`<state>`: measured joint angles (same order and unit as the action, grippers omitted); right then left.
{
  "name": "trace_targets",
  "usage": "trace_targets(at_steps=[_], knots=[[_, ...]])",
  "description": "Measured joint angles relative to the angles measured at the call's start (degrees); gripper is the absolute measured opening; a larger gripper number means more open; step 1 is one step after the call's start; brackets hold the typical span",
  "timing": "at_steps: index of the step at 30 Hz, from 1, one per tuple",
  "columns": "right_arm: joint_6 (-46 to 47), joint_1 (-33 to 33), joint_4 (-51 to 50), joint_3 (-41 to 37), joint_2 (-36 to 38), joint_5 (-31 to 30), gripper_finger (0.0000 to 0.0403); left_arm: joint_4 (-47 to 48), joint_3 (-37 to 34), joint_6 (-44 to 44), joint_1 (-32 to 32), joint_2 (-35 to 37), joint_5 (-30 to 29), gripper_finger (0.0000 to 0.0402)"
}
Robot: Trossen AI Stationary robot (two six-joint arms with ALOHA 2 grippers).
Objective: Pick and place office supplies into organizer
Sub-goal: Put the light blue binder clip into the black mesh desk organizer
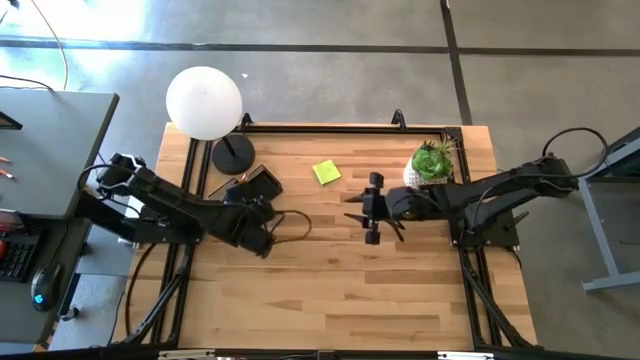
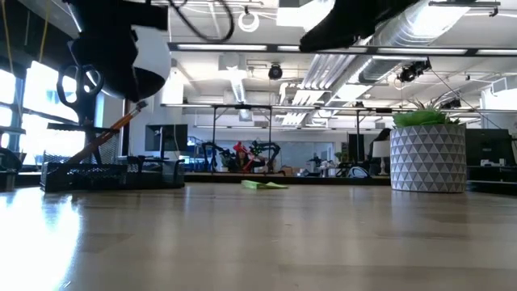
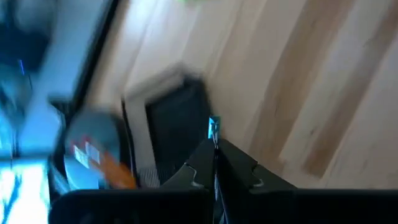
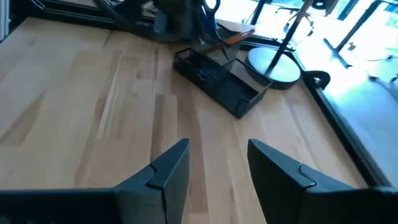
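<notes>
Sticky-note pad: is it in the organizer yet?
No, in the high view the yellow sticky-note pad lies on the bare table, apart from the black organizer.

On the table, the organizer lies toward the left rear, just beside the lamp base, which stands behind it at the rear edge. The sticky-note pad lies right of the organizer, apart from it. The potted plant stands at the right rear. The left gripper is just in front of the organizer; the right gripper is over mid-table, in front of the pad.
</notes>
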<state>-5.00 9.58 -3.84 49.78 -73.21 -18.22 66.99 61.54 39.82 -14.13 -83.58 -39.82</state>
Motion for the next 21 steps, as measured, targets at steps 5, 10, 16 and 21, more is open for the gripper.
trace_targets(at_steps=[5, 10, 16, 21], knots=[[0.0, -2.5, -0.1, 0.0, -2.1, 3.8, 0.0156, 2.5, -1.0, 7.0, 4.3, 0.0, 4.8, 0.0000], [0.0, -4.0, -0.2, 0.0, -3.8, 6.1, 0.0156, 4.8, -1.0, 8.8, 5.1, -0.4, 4.4, 0.0000], [-0.5, -5.1, 0.6, 0.0, -4.2, 7.3, 0.0156, 6.2, -1.0, 11.4, 5.1, -1.9, 7.3, 0.0000], [-2.3, -5.6, 2.5, 0.0, -4.2, 7.7, 0.0156, 12.3, -1.0, 16.6, 5.1, -4.5, 8.8, 0.0000]])
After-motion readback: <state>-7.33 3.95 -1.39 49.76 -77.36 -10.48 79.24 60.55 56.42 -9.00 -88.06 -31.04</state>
